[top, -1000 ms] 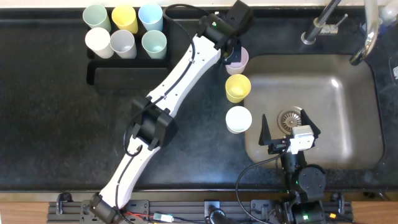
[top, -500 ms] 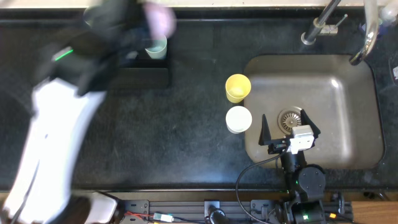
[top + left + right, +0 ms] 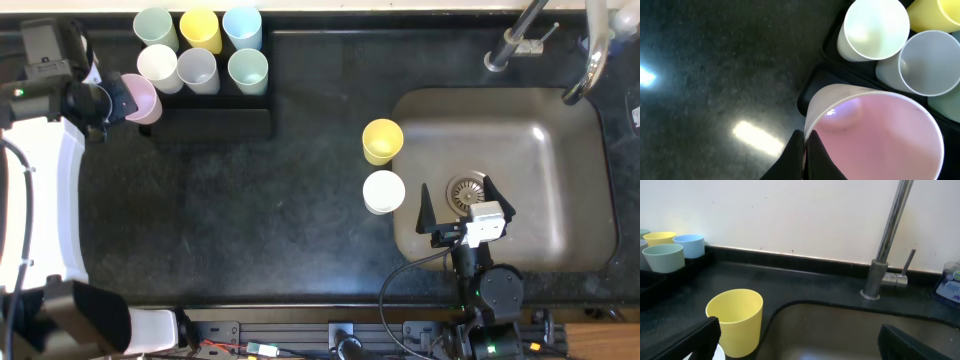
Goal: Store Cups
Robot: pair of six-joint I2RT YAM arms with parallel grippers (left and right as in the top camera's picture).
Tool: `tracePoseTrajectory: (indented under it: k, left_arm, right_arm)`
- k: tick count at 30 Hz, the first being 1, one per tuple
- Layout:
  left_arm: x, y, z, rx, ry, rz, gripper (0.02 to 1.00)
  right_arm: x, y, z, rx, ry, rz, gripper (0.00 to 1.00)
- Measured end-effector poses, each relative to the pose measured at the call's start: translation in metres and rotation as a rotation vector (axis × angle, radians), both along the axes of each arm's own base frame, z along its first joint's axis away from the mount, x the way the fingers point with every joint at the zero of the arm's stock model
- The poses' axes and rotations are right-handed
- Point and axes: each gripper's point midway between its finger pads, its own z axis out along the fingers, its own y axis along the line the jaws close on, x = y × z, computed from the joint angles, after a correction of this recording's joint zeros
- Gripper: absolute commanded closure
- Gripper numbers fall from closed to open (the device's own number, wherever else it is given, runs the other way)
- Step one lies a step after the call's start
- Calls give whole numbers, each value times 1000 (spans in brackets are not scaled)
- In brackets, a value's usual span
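Top view: left pincer (image 3: 112, 100) grips pink cup (image 3: 141, 98) beside racked white cup (image 3: 158, 66); right pincer (image 3: 462, 207) apart.

Bright overhead light, glare patches on dark countertop (image 3: 752, 137), highlight inside pink cup (image 3: 875, 135)

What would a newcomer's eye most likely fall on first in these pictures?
The pink cup stands out first, pinched at its rim by the left tool near the left end of the black tray. Next come the six pastel cups packed on that tray, and the yellow cup and white cup standing on the counter beside the sink.
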Motion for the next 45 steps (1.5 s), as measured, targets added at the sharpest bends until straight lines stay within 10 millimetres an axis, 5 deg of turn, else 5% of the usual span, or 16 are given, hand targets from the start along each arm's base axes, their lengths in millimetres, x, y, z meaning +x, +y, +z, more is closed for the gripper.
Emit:
tracePoseTrajectory:
  k: [9,23,35,41,45]
  left_arm:
    - [21,-2,-56,-39,99,-44,982]
    - [35,1,-77,-41,106,-44,947]
    - [38,2,-77,-37,96,-44,893]
    - [40,2,-76,-37,87,-40,551]
    - [39,1,-72,-38,77,-36,463]
  right_arm:
    - [0,0,0,0,0,0,3]
    - [0,0,0,0,0,0,5]
    - [0,0,0,0,0,0,3]
    - [0,0,0,1,-1,0,5]
    - [0,0,0,0,0,0,3]
